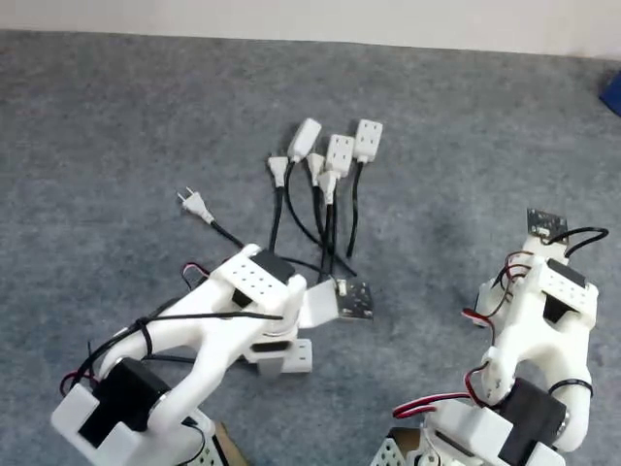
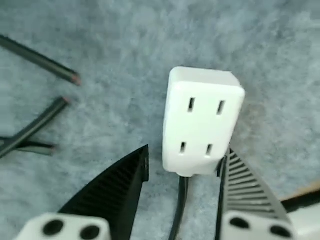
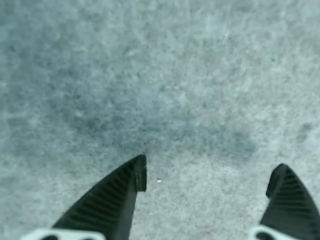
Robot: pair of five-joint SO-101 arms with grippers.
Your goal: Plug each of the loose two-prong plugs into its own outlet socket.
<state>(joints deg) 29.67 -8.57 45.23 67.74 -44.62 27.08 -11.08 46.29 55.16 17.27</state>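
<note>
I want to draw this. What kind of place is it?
Probably a robot practice bench: two white robot arms with exposed wires, a grey carpeted surface, and outlet sockets on short cut-off cords.

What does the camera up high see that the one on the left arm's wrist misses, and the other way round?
Only the high view: the left arm and right arm, a loose two-prong plug lying apart, and three white outlet sockets clustered beyond it.
Only the left wrist view: one white outlet socket up close, its two pairs of slots plain, between the open fingers of the left gripper.
Both: black cords on grey carpet.
</note>
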